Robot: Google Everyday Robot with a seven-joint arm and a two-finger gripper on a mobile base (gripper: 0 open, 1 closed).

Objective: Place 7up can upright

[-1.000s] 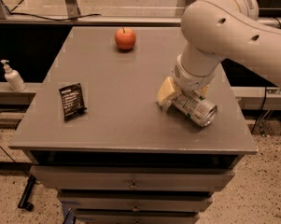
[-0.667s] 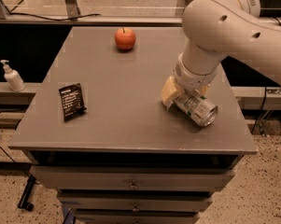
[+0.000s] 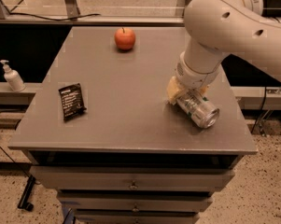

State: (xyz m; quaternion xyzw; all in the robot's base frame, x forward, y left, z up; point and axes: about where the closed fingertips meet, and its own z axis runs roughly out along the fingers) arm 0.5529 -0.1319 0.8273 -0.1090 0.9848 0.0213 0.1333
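The claw [image 3: 188, 96], with pale yellowish pads, is clamped on the can [image 3: 201, 110] at the right side of the matte grey bench [image 3: 130, 115]. The silvery cylinder lies tilted on its side, its shiny round end facing the front edge. A smooth red apple [image 3: 124, 38] sits at the back and a flat black packet [image 3: 71, 101] lies left.

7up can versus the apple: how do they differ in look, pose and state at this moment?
The 7up can is a silver cylinder; the apple is round and red-orange. The 7up can lies on its side; the apple sits stem up. The gripper is closed on the 7up can near the table's right front; the apple stands free at the far side. Both appear to rest on the table.
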